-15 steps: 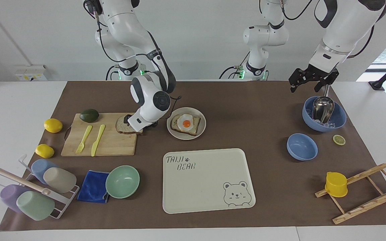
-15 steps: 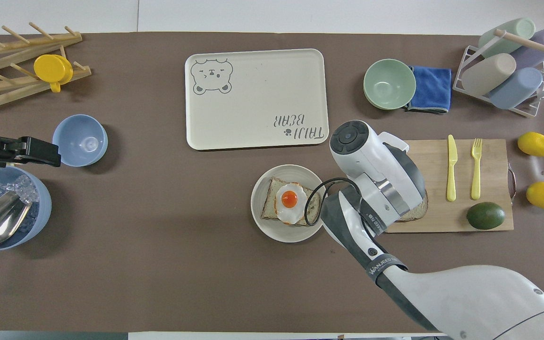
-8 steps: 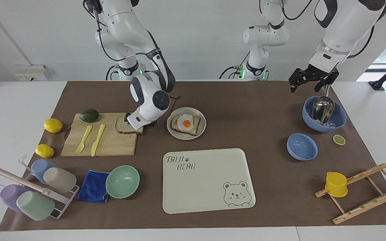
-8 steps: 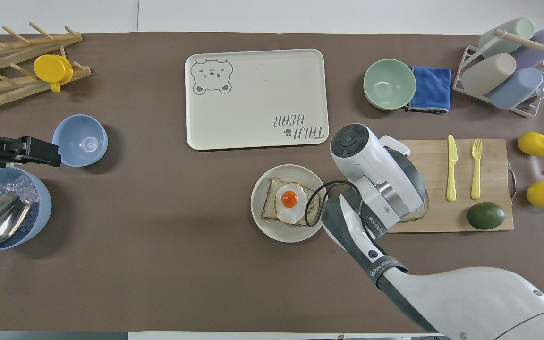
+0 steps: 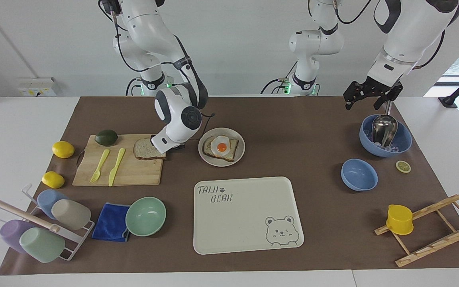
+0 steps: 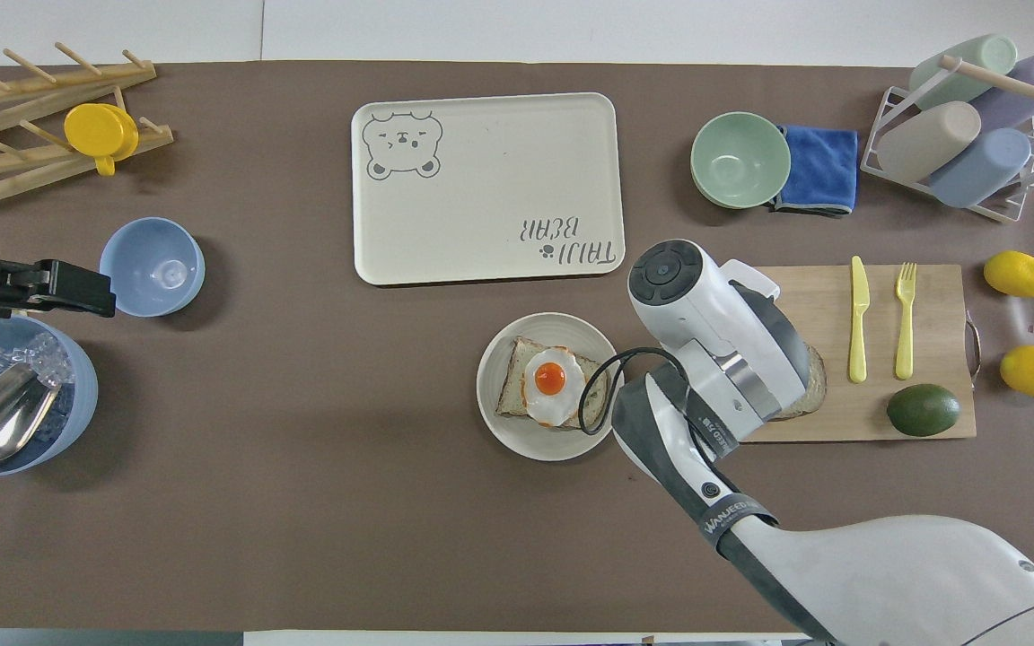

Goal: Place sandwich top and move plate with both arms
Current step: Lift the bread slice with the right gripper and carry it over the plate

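Note:
The sandwich top (image 5: 145, 149) lies on the wooden cutting board (image 5: 134, 171), at the board's corner nearest the plate. My right gripper (image 5: 161, 146) is down at the slice's plate-side edge and closing on it; the white hand hides most of the fingers, and in the overhead view only a strip of the sandwich top (image 6: 811, 395) shows. The plate (image 5: 238, 158) sits beside the board and carries a bread slice with a fried egg (image 5: 221, 147). My left gripper (image 5: 367, 100) waits open in the air over the blue ice bowl (image 5: 404, 140).
A yellow knife, a fork and an avocado (image 5: 106, 137) also lie on the board. The bear tray (image 5: 245, 215) lies farther from the robots than the plate. A mint bowl (image 5: 146, 216), a blue cloth, a cup rack, two lemons, a small blue bowl (image 5: 359, 174) and a wooden rack stand around.
The right gripper began closing on the slice's edge, and the slice shifted slightly toward the right arm's end of the board. The left arm stayed still.

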`<act>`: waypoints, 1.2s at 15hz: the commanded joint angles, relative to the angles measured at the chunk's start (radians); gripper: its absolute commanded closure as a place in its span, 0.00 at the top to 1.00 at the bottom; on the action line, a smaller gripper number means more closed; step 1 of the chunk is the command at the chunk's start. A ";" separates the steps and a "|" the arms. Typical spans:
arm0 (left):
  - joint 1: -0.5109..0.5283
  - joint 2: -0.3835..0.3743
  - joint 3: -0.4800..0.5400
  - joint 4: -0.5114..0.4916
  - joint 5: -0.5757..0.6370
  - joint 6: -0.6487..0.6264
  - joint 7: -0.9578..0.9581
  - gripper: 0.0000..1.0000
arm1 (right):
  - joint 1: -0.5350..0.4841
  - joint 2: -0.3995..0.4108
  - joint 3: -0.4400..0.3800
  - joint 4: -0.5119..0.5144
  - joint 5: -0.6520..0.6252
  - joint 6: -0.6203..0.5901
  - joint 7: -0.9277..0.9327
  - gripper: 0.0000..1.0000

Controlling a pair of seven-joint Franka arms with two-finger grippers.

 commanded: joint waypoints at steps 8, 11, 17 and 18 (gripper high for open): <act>0.012 -0.014 -0.006 -0.007 -0.012 -0.009 -0.001 1.00 | 0.075 0.049 0.064 0.323 0.048 -0.259 -0.020 0.00; 0.012 -0.014 -0.006 -0.007 -0.012 -0.009 -0.001 1.00 | 0.159 0.088 0.070 0.441 0.048 -0.291 -0.014 0.00; 0.013 -0.014 -0.006 -0.007 -0.012 -0.006 -0.004 1.00 | 0.270 0.102 0.073 0.461 0.077 -0.175 0.007 0.00; 0.012 -0.014 -0.006 -0.007 -0.012 -0.006 -0.003 1.00 | 0.271 0.102 0.073 0.457 0.082 -0.158 0.010 0.00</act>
